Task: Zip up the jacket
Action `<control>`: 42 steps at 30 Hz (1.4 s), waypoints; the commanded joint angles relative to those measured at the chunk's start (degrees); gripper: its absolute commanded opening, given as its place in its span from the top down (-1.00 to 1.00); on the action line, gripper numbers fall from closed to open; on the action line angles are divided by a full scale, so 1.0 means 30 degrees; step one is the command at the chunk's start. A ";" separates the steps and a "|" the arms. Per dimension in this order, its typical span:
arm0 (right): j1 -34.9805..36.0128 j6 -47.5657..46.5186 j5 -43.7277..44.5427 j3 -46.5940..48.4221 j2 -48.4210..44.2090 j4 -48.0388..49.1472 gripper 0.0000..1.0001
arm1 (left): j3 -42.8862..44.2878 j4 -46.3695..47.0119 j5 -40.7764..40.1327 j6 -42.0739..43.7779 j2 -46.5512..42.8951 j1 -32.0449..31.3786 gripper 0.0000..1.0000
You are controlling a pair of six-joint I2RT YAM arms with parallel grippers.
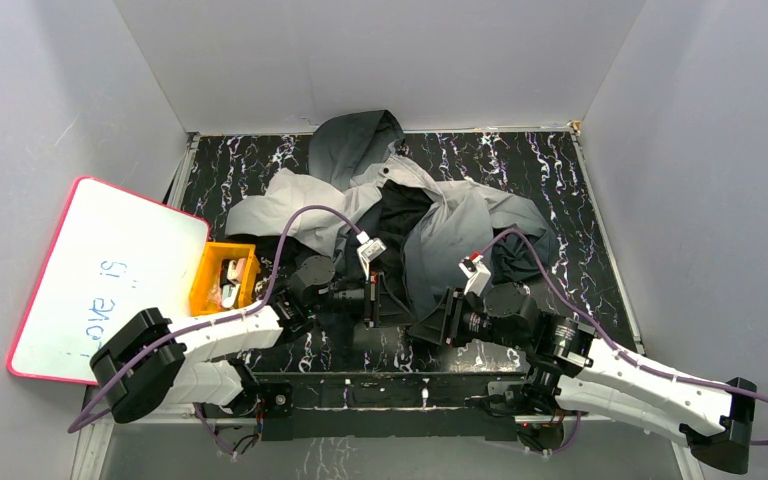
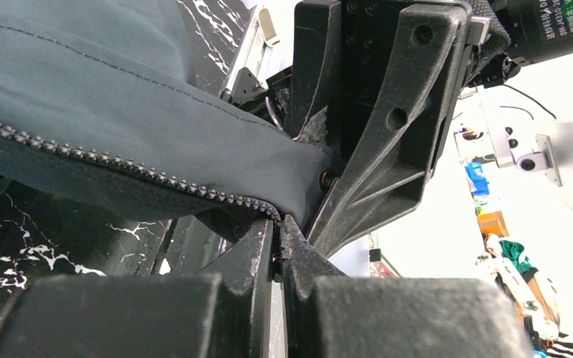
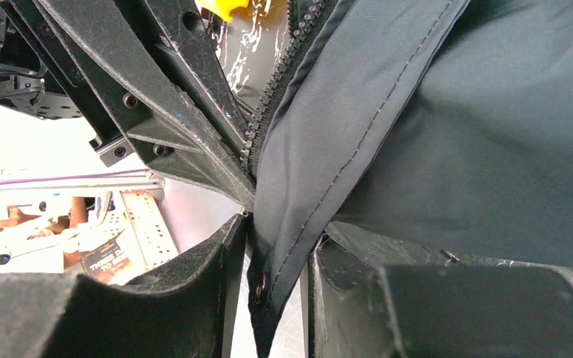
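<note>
- The black marbled table (image 1: 530,160) fills your workspace, walled in grey on three sides.
- The jacket (image 1: 440,220) is heaped across the middle and far part of that table. Its hood is bunched up against the back wall, pale grey panels are spread left and right, and the dark lining lies open down the centre.
- A pink-rimmed whiteboard (image 1: 110,270) leans at the left edge, well clear of the cloth.
- An orange bin (image 1: 222,252) sits beside the whiteboard, just left of your left arm.
- Your right gripper (image 3: 276,246) is at the near hem. Its fingers are still apart, closing in on a fold of grey fabric that runs up between them.
- Your left gripper (image 2: 277,224) is nose to nose with the right one. Its fingers are almost together, nipping the end of the zipper edge at their tips.
- From above, both grippers meet at the jacket's near edge, left (image 1: 372,298) and right (image 1: 430,325) just beside each other.
- The zipper teeth (image 2: 119,160) run out from the left pinch along the dark edge, unjoined.
- A small metal snap (image 3: 260,281) shows on the hem, between the right fingers.
</note>
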 commanded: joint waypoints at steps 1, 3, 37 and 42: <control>-0.0003 0.0190 -0.1073 -0.0009 -0.0080 0.2442 0.24 | 0.0169 0.1645 0.0176 0.0067 0.0068 0.0013 1.00; 0.0010 0.0220 -0.1110 -0.0053 -0.0121 0.2620 0.27 | 0.0156 0.1674 0.0194 0.0089 0.0084 0.0013 1.00; -0.0111 -0.3352 0.3521 0.1857 0.1790 -0.1197 1.00 | 0.4965 -1.5028 -0.8441 0.5335 -0.4939 0.0212 -0.41; -0.1236 -0.4904 0.4292 0.2703 0.4052 -0.2589 1.00 | 0.7183 -2.1548 -1.2996 0.5670 -0.5240 0.0229 -0.46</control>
